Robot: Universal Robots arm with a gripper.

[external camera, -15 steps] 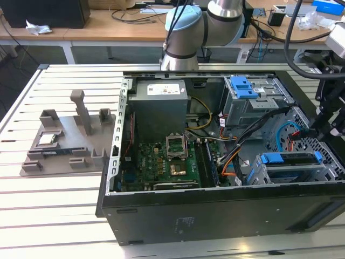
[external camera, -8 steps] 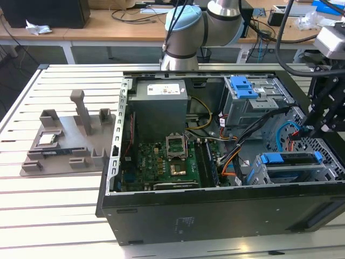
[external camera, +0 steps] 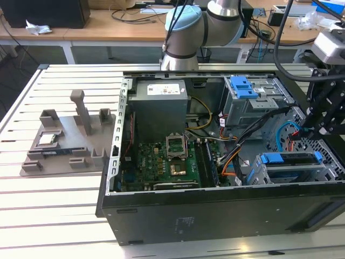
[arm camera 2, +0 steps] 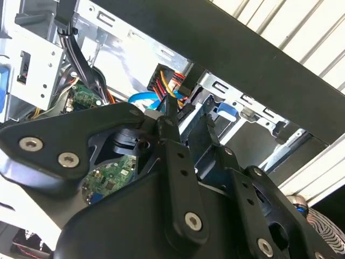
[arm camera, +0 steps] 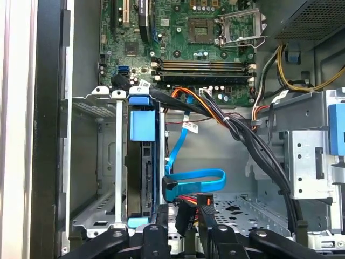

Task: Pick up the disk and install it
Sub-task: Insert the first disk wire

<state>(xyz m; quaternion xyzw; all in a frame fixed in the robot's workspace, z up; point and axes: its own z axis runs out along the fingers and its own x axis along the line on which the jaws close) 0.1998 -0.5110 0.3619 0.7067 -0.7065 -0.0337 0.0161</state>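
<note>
1. The disk [arm camera: 144, 178] sits edge-up in a grey metal bay [arm camera: 102, 162] at the front of the open computer case [external camera: 215, 216]. In the first wrist view I see its dark side between blue carrier rails, with a blue tab [arm camera: 143, 125] at the end facing the motherboard [arm camera: 183, 48].
2. In the exterior view I see the same disk [external camera: 294, 162] as a long blue-framed piece low on the exterior view's right, just beside the case's near wall.
3. My gripper [external camera: 312, 127] hangs over that corner of the case, above and slightly toward the right of the disk in the exterior view. I cannot tell whether it touches the carrier.
4. In the second wrist view the two black fingers [arm camera 2: 172, 156] of the gripper [arm camera 2: 188, 121] stand close together with a narrow gap between their tips, and I see nothing held between them.
5. A blue flat data cable [arm camera: 194, 181] loops just beside the disk, and a red, yellow and black power plug [arm camera: 186, 208] lies near the end of the disk closest to the gripper.
6. A bundle of black cables [arm camera: 253, 145] runs from the motherboard toward the second, blue-latched drive cage [external camera: 253, 100].
7. Outside the case, on the exterior view's left, a grey parts fixture [external camera: 70, 140] rests on the slatted table [external camera: 54, 210], with a small square chip [external camera: 46, 139] lying in it.
</note>
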